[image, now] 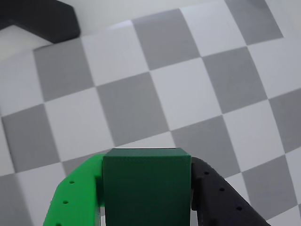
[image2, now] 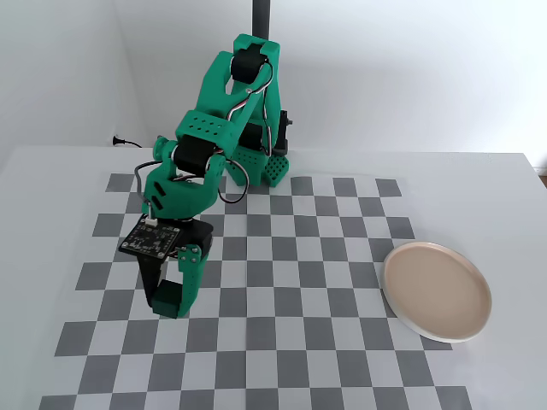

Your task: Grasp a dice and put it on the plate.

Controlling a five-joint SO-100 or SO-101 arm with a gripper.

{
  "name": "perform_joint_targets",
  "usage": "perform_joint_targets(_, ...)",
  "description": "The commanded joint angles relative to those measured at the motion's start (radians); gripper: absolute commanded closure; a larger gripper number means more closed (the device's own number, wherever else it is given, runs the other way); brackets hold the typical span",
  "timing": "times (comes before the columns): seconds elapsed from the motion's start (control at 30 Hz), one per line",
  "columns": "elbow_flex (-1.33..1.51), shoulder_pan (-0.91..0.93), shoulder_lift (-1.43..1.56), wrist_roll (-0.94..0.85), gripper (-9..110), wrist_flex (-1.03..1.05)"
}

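One dice (image: 146,186), one plate (image2: 437,290), one green arm on a checkered mat (image2: 282,282).

Seen in the wrist view: dice clamped between the bright green finger (image: 75,193) and the black finger (image: 221,195) of the gripper (image: 146,207), both pressing its sides. In the fixed view: arm folded forward and down, gripper (image2: 169,301) low over the left part of the mat, well apart from the plate lying at the right edge, partly off the squares.

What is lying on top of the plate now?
Nothing: the plate is bare in the fixed view. The dice sits between the claw fingers in the wrist view, over the checkered mat.
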Motion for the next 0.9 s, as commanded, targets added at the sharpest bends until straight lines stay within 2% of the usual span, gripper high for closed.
perform_joint_targets(0.0,-0.015,-0.084,0.186,0.018,106,0.052)
perform_joint_targets(0.3,0.158,-0.291,0.439,0.032,106,0.078)
perform_joint_targets(0.5,0.198,-0.477,0.581,0.083,106,0.181)
perform_joint_targets(0.87,0.201,-0.781,0.667,0.195,106,0.296)
